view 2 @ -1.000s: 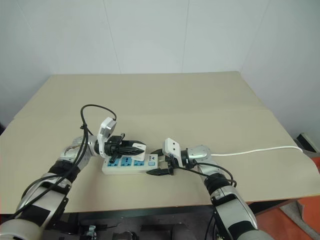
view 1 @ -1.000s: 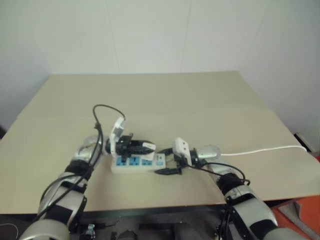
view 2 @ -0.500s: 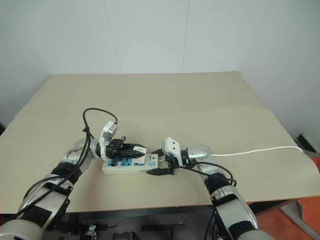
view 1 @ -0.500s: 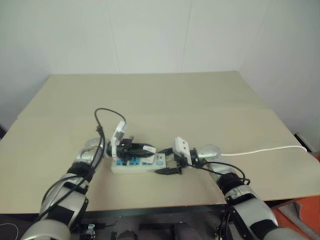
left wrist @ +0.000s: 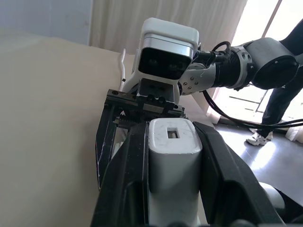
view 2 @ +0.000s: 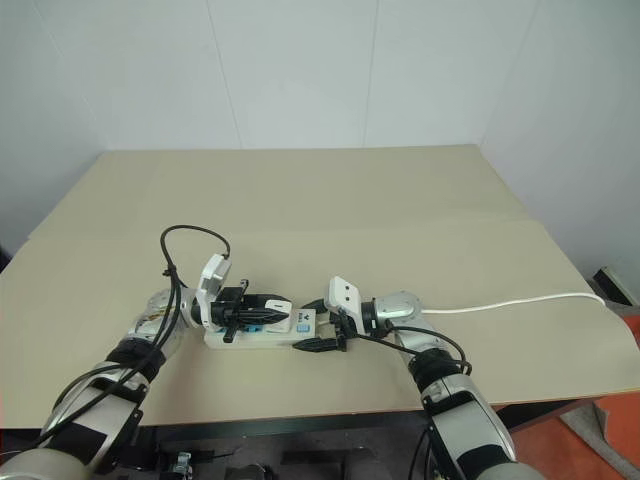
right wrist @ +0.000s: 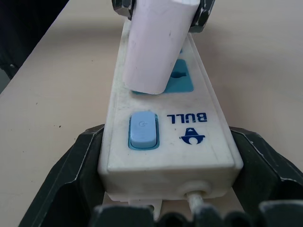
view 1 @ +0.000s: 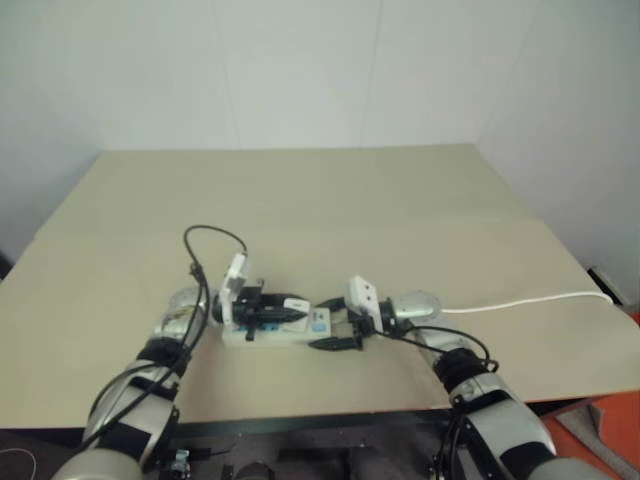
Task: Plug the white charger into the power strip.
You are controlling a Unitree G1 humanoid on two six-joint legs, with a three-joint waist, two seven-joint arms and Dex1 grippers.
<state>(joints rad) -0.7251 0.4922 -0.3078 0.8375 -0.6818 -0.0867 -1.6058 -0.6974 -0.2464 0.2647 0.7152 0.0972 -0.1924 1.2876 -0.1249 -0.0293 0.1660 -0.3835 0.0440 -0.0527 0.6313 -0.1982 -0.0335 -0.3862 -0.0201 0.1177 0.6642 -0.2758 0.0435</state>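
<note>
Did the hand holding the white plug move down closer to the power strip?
Yes. The left end effector with the white charger has dropped from above the power strip to just over its blue sockets; the strip stayed put.

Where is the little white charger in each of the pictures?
Left eye view: white charger between the left gripper's black fingers, over the power strip.
Right eye view: same spot, near the table's front edge.
Left wrist view: centre bottom, clamped between two fingers.
Right wrist view: top centre, over a blue socket.
Shared landmark: the power strip.
</note>
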